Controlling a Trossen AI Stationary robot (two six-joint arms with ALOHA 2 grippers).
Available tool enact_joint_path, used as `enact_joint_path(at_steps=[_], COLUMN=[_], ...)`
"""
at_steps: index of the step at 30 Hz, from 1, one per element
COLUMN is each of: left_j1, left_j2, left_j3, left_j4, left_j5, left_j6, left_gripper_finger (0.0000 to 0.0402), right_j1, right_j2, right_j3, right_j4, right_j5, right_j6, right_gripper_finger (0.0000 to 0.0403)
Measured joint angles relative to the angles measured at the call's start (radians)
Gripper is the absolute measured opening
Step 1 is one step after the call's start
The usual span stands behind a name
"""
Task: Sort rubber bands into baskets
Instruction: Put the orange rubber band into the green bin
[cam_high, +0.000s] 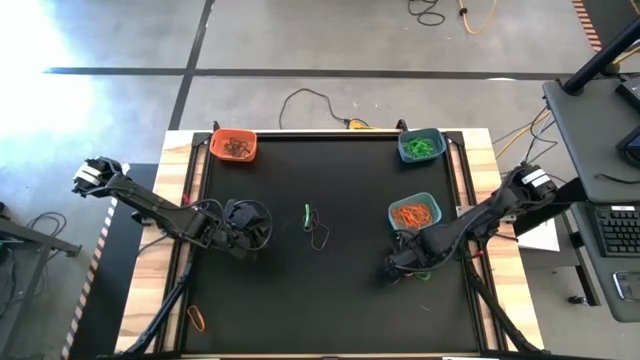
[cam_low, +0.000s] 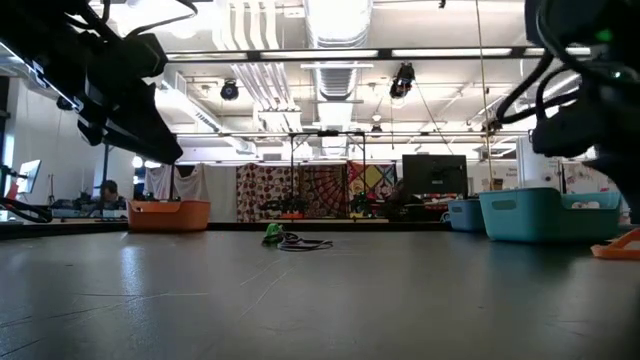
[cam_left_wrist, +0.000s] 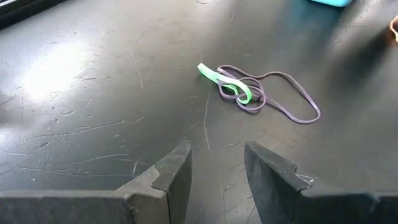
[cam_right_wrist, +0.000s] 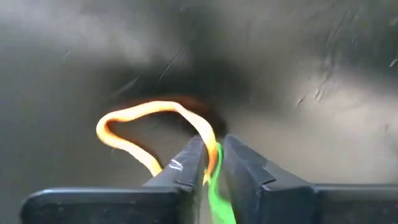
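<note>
From above, the black mat holds three baskets: an orange basket at one far corner with dark bands in it, a teal basket at the other far corner with green bands, and a blue basket nearer the right arm with orange bands. A green band and a dark band lie together near the middle of the mat. One orange loop lies on the mat near its near-left corner. The left gripper sits beside the middle bands. The right gripper is low, just beside the blue basket. From table height, the middle bands lie flat between the orange basket and the teal basket. The left wrist shows its fingers apart, with the green band and dark band lying tangled on the mat. The right wrist shows its fingers pinched on an orange band and a green strip.
</note>
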Motion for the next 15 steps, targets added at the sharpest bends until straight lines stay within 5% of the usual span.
enact_joint_path(at_steps=[7,15], left_j1=[0.000,0.001], left_j2=[0.000,0.000], left_j3=[0.000,0.000], left_j4=[0.002,0.006], left_j5=[0.000,-0.001], left_j6=[0.000,0.000], left_gripper_finger=[0.0131,0.0131], right_j1=[-0.024,-0.043], right_j2=[0.004,0.004], right_j3=[-0.033,-0.039], right_j4=[0.026,0.042], right_j5=[0.065,0.098], right_j6=[-0.022,-0.100], right_gripper_finger=[0.0082,0.0057])
